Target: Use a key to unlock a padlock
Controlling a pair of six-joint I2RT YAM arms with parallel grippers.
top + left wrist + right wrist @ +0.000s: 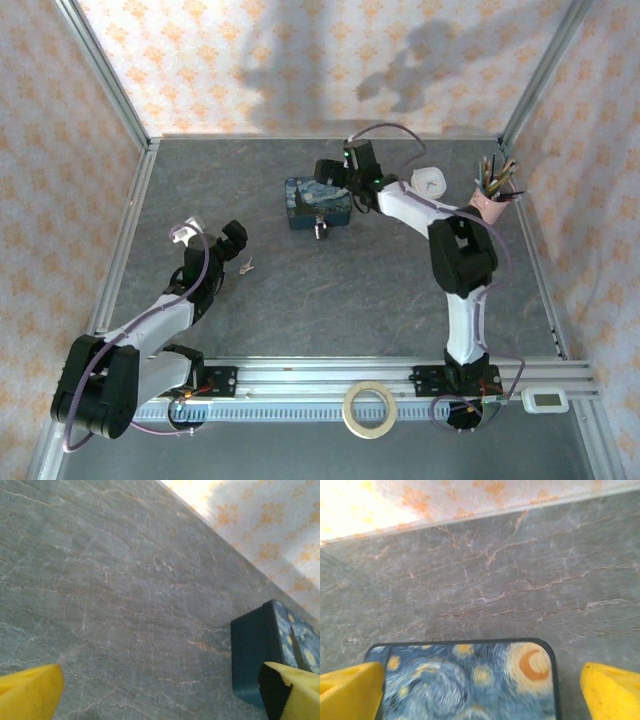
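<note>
No legible text, label, brand or number anywhere.
- Small white device (547,400) on rail at near right edge of counter (350,290): grey display, content too small to read.
- Blue starry-night box (470,680): lid carries painted swirls and yellow orbs, no lettering made out.
- Padlock (320,231) at box front: too small to tell any stamp or marking.
- Tape roll (371,409) at near edge: plain, nothing readable.
</note>
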